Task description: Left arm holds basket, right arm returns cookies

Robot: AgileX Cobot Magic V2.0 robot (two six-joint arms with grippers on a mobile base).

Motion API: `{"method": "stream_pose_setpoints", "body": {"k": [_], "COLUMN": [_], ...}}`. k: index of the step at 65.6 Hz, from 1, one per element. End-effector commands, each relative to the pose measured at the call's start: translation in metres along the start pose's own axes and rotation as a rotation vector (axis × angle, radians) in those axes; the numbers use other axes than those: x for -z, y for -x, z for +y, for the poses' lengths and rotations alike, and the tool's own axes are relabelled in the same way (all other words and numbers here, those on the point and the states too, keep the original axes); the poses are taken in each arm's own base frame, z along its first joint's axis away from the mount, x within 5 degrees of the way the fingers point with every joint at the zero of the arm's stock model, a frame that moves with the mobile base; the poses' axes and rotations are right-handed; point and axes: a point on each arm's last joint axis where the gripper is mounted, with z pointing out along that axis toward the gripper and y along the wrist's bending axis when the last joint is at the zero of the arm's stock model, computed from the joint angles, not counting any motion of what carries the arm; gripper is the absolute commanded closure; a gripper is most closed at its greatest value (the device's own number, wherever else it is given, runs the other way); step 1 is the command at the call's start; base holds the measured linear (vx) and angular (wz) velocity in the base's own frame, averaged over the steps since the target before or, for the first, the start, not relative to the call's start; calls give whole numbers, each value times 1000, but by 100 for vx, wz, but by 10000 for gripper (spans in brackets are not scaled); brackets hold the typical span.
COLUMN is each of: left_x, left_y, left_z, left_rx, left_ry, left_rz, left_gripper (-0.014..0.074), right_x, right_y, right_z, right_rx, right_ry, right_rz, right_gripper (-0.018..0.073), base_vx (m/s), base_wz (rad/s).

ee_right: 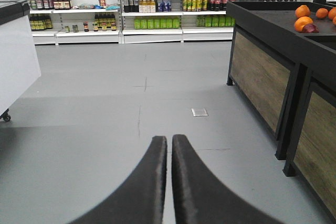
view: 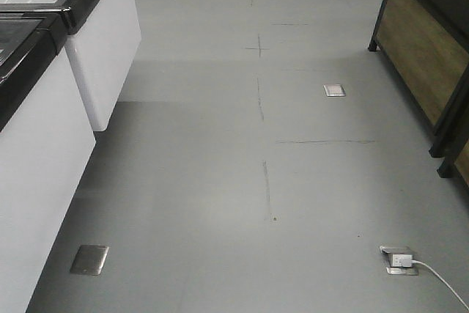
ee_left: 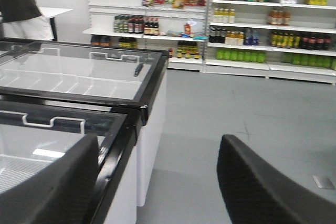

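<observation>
Nothing is legible; labels on the shelf bottles [ee_right: 157,23] look too blurred.

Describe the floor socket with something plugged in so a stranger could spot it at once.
On the grey floor between the white freezers and the wood-panelled stand, look lower right in the front view. The floor socket there stands open with a white cable running out; the other two floor plates lie shut.

Right claw [ee_right: 169,140]: fingers pressed together above the grey floor [ee_right: 94,93]. Oranges [ee_right: 303,17] rest on the dark bench [ee_right: 260,74], right side.
</observation>
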Motion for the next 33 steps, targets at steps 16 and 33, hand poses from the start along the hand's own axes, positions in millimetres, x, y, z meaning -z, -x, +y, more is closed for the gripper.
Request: {"method": "stream_pose_setpoints", "body": {"k": [16,33], "left_x": [14,17], "left_y": [21,23], "left_z": [46,72], "left_rx": [101,393], "left_ry": [221,317], "left_rz": [-122,-214], "left_gripper": [125,125], "right_x": [0,0], "right_y": [1,1], "right_z": [0,0], "right_rx": [9,9], "right_ry": [2,2], "right_rz": [-67,-67], "right_gripper": [568,568], "base_vx": [0,0], "base_wz": [0,0]}}
